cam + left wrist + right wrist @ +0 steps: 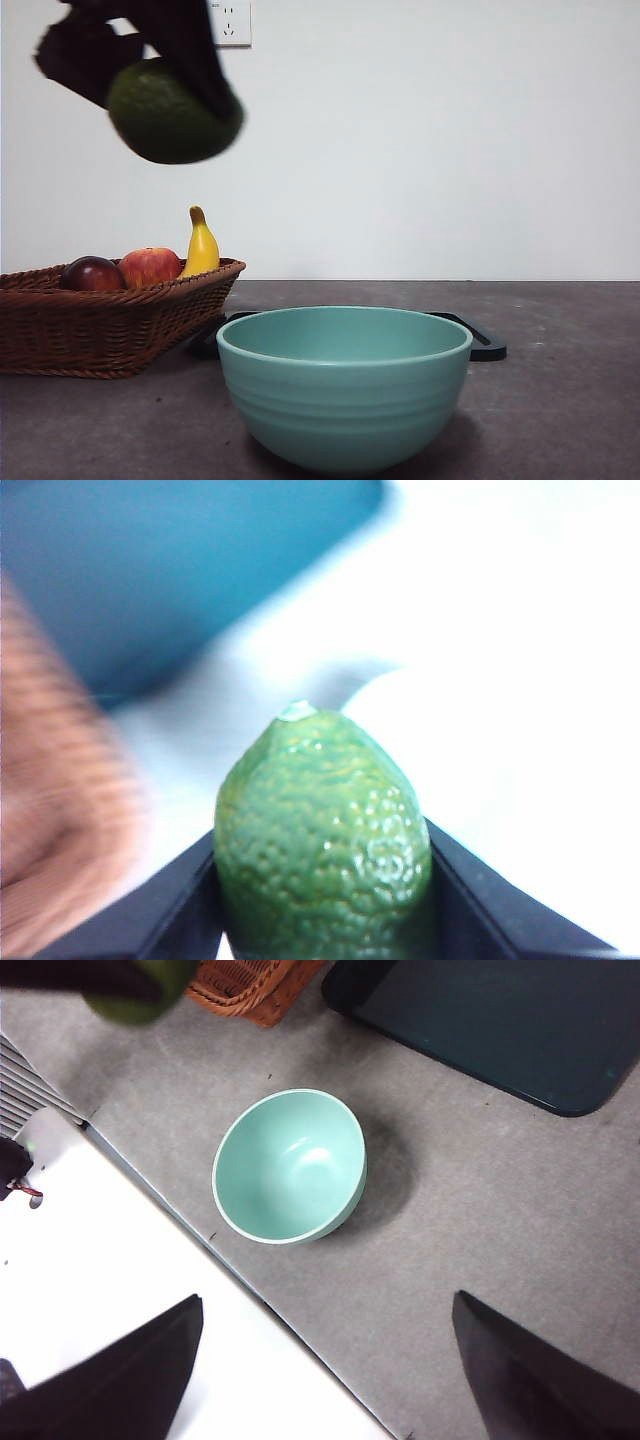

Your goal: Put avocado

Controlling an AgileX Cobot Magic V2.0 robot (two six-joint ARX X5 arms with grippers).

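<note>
Blurred table (520,680) behind left gripper (322,900)-held avocado (322,845).

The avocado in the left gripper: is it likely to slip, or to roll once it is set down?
The avocado looks pebbly and matte, so it probably grips well; the left gripper holds it between both jaws, high above the basket. Its rounded oval shape would likely roll on flat table, less so inside the teal bowl. It seems rigid, showing no visible denting at the jaws.

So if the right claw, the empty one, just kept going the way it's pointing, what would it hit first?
Probably bare table, beside the bowl. The right claw hangs open above it, and the bowl sits off-centre in its view, though depth is hard to judge.
</note>
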